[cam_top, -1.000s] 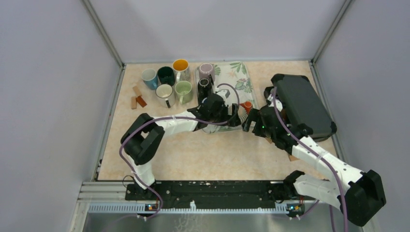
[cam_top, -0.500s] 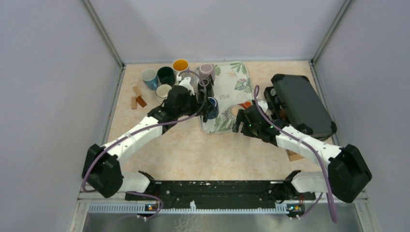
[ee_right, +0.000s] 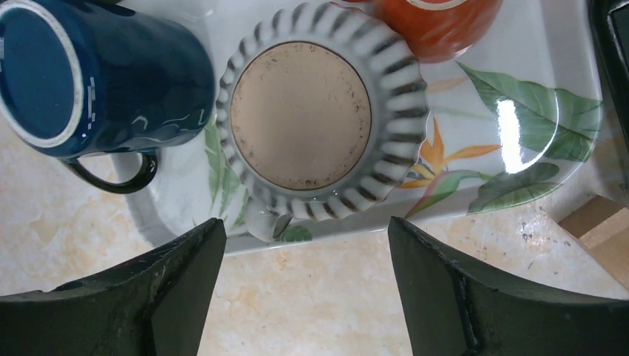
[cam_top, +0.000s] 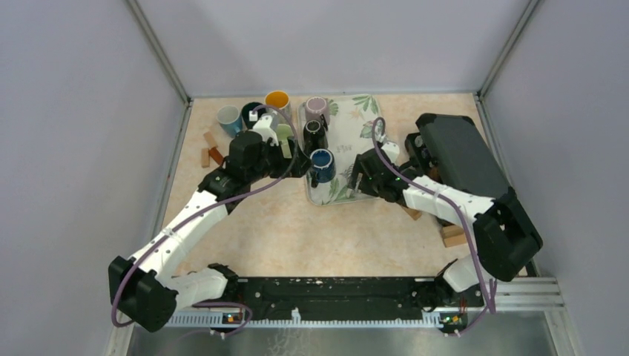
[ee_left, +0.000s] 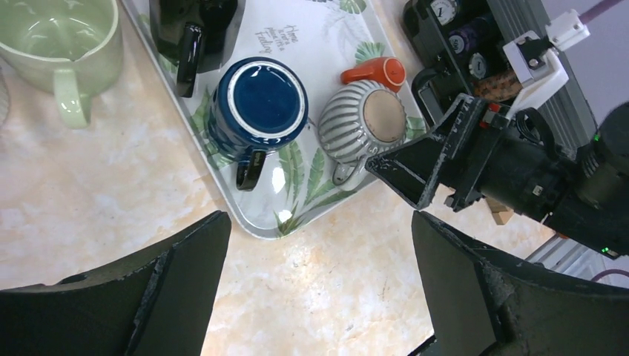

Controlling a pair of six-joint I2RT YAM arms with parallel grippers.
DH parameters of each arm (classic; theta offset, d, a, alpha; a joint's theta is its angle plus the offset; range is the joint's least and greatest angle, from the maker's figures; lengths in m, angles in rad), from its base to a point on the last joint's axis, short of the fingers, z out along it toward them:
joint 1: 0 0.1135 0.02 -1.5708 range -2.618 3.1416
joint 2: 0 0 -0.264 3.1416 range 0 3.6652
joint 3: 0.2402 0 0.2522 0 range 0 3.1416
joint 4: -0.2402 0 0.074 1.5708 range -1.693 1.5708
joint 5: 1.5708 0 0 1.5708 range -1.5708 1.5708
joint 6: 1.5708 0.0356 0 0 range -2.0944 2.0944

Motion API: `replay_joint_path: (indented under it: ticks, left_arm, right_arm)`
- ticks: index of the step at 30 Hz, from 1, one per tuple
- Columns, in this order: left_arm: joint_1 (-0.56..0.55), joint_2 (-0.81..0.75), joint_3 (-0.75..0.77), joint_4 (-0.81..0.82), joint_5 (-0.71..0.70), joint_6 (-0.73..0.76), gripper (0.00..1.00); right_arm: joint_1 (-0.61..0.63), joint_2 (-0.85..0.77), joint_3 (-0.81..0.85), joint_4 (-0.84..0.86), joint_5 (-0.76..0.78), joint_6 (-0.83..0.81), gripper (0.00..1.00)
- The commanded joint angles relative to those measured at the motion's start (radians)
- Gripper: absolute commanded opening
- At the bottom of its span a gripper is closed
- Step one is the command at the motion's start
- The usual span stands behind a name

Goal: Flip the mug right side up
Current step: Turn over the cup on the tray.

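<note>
The ribbed mug [ee_right: 319, 119] sits upside down at the tray's [ee_right: 519, 89] near edge, the right gripper [ee_right: 304, 230] hovers over it wide open and empty, and it should drop squarely astride the body, clear of the blue mug [ee_right: 96, 74], before closing

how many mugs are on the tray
5: pink mug at the far left corner, black mug then blue mug nearer, striped mug at the near edge, orange mug beside it. Others may be hidden.

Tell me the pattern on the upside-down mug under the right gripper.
Grey-white ribs and a tan base on the mug; best in right wrist view.
</note>
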Motion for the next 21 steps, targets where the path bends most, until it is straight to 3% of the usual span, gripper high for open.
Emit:
replay_joint_path:
  ticks: [1,14,21]
  left_arm:
    - [0.024,-0.035,-0.011,-0.012,0.035,0.045,0.98]
    - [0.052,-0.038,-0.038,0.013,0.071,0.052,0.98]
    - [0.063,-0.026,-0.045,0.027,0.087,0.058,0.98]
  right_arm:
    - [-0.025,0.064,0.075,0.044,-0.016,-0.020,0.80]
    - [-0.158,0.215,0.251,-0.031,-0.048,-0.332,0.79]
    - [-0.109,0.198,0.225,-0.072,-0.061,-0.262,0.84]
